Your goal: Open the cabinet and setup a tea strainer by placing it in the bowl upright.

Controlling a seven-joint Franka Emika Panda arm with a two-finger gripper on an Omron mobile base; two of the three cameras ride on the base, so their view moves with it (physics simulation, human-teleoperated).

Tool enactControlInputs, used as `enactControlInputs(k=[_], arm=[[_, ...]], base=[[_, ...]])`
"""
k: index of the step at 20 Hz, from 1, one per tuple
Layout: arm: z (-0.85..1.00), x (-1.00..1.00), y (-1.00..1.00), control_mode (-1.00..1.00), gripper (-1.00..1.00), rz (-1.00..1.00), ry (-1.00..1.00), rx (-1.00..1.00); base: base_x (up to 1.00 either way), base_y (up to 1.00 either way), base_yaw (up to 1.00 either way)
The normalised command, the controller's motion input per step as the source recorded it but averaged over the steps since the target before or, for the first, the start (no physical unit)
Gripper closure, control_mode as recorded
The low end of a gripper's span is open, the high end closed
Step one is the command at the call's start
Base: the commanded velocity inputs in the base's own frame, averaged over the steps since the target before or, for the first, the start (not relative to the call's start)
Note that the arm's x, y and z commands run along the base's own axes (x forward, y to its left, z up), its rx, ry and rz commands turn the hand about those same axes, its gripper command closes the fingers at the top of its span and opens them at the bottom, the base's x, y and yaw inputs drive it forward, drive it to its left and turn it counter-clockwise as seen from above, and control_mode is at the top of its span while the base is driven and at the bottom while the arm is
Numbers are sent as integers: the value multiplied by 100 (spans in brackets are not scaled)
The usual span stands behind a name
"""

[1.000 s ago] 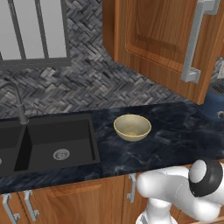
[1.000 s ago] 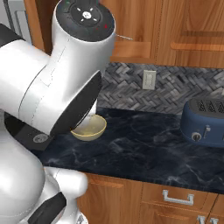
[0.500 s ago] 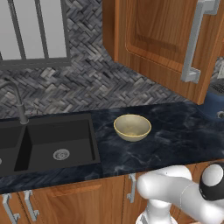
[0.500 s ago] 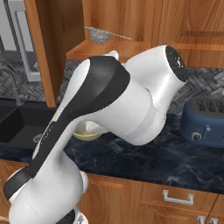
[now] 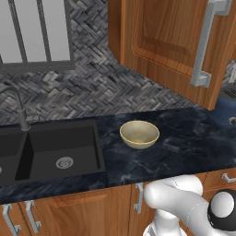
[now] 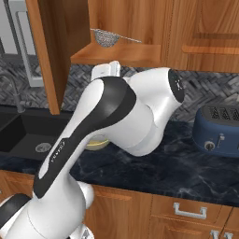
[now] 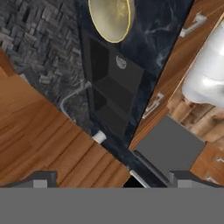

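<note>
Sink [image 5: 50,152]: black, rectangular, smooth, seen at left of left base view. Bowl [image 5: 139,134]: pale yellow, round, shallow, set on dark marbled counter [image 5: 184,138] at frame centre. Cabinet [image 6: 46,51]: reddish wood, door swung open at upper left of right base view. Tea strainer [image 6: 106,37]: silver wire mesh, on cabinet shelf, upper centre. Gripper [image 7: 111,181]: jaws spread wide, nothing held; bowl at top of hand view, well apart from fingertips.

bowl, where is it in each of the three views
Left base view: the bowl sits mid-frame on the dark counter, right of the sink.
Right base view: a sliver of it peeks from under the arm.
Hand view: top centre.
Shared landmark: the sink's round drain.
</note>
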Motion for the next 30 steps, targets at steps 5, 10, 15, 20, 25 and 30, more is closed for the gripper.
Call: enactControlInputs(k=[5, 10, 15, 20, 25, 30], arm=[[0, 49, 7, -100, -100, 9, -2, 11], [4, 26, 0, -100, -100, 17, -2, 21], [22, 3, 2, -100, -100, 19, 0, 13], [8, 0, 39, -100, -100, 10, 6, 0], [0, 0, 51, -100, -100, 3, 11, 0], [0, 0, 67, -100, -100, 0, 1, 0]], base=[[0, 0, 0], [0, 0, 0], [0, 0, 0], [0, 0, 0], [0, 0, 0], [0, 0, 0]])
